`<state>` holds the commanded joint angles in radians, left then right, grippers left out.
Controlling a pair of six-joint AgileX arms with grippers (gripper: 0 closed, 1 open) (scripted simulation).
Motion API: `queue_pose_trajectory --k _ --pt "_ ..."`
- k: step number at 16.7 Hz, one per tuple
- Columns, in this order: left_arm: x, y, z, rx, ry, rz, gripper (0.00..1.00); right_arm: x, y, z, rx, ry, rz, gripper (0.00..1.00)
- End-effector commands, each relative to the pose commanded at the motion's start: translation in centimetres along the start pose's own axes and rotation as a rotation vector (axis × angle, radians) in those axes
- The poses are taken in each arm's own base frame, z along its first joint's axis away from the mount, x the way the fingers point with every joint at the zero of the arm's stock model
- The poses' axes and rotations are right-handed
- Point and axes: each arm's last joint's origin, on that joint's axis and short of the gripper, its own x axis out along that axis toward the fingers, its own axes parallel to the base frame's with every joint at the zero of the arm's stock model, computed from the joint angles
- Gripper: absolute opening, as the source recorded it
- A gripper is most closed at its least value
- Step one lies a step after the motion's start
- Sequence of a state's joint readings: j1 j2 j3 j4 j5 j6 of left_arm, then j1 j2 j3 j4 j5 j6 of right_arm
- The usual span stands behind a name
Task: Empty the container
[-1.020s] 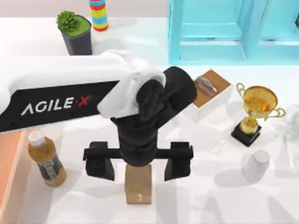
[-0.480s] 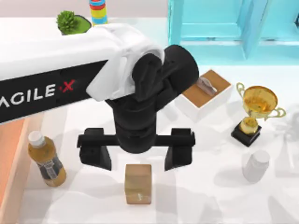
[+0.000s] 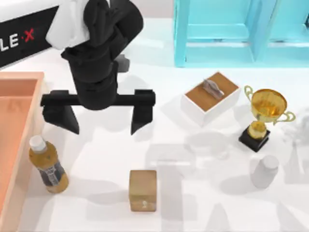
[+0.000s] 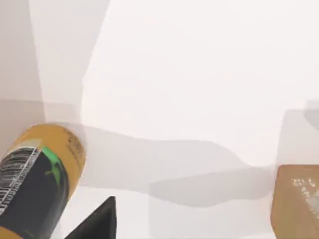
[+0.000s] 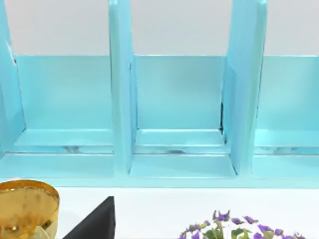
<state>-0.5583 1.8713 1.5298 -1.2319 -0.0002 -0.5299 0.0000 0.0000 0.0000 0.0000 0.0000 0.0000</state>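
The left hand (image 3: 99, 113) of an AgileX arm hangs spread wide and empty above the white bench (image 3: 193, 203), its two black fingers (image 3: 142, 113) far apart, over the left half of the top view. Below it on the bench lies a small tan wooden block (image 3: 143, 190), apart from both fingers and well clear of the tray. The container (image 3: 14, 121), a shallow orange-tan wooden tray with thick raised rims, sits at the bench's left edge; the part of its floor in view is bare. Just beside its right rim stands a bottle of amber liquid (image 3: 47, 164) with a white cap and dark label.

From the left wrist camera, the same bottle (image 4: 37, 179) and one corner of the block (image 4: 296, 199) flank an open stretch of bench, with a black fingertip (image 4: 97, 221) at the frame's edge.

To the right of the top view sit a small white box with a brown lid and grey handle (image 3: 211, 96), a gold trophy on a black base (image 3: 263, 116) and a pale cup-like object (image 3: 264, 170). A turquoise shelf unit (image 3: 231, 31) stands along the far edge.

The right wrist camera faces that shelf unit (image 5: 174, 109), with the trophy's gold bowl (image 5: 25, 209), purple flowers (image 5: 234, 229) and one black fingertip (image 5: 97, 221) in the foreground; whether the right hand is spread or closed cannot be told.
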Motion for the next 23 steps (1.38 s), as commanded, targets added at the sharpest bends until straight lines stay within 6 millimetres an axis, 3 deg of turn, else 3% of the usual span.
queue_pose_trajectory --k 3,5,8,10,13,18,23 --pt "-0.8 7.7 4.1 0.005 0.004 0.002 1.0 0.0 0.0 0.0 0.0 0.0 0.0 1.0" --pt "-1.4 13.7 5.7 0.009 0.006 0.002 1.0 0.0 0.0 0.0 0.0 0.0 0.0 1.0" --pt "-2.2 21.6 6.0 0.012 0.004 0.001 1.0 0.0 0.0 0.0 0.0 0.0 0.0 1.0" --pt "-2.6 24.9 5.6 0.013 0.001 0.002 1.0 0.0 0.0 0.0 0.0 0.0 0.0 1.0" --pt "-3.0 27.1 5.1 0.014 -0.005 0.003 1.0 0.0 0.0 0.0 0.0 0.0 0.0 1.0" --pt "-2.9 27.0 5.1 0.016 -0.005 0.004 1.0 0.0 0.0 0.0 0.0 0.0 0.0 1.0" --pt "0.6 27.2 5.5 0.014 -0.005 0.003 1.0 0.0 0.0 0.0 0.0 0.0 0.0 1.0"
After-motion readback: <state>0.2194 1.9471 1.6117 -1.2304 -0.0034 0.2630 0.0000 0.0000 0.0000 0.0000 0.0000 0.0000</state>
